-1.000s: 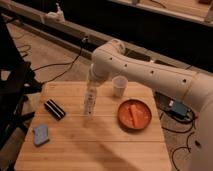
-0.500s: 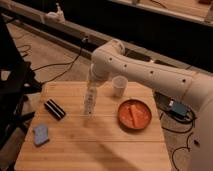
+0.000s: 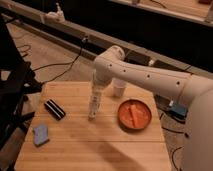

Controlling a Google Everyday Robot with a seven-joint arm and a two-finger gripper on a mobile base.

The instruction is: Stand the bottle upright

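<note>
My slim white gripper hangs nearly upright over the wooden table (image 3: 100, 145), left of the middle, with its tip in the air above the boards. My gripper (image 3: 96, 90) comes straight down from the white arm and is shut with no bottle in it.
A short white cup (image 3: 119, 88) stands just behind and to the right of my gripper. An orange plate (image 3: 134, 114) with an orange item lies to the right. A black block (image 3: 54, 109) and a blue sponge (image 3: 41, 134) lie on the left. Cables run across the floor beyond.
</note>
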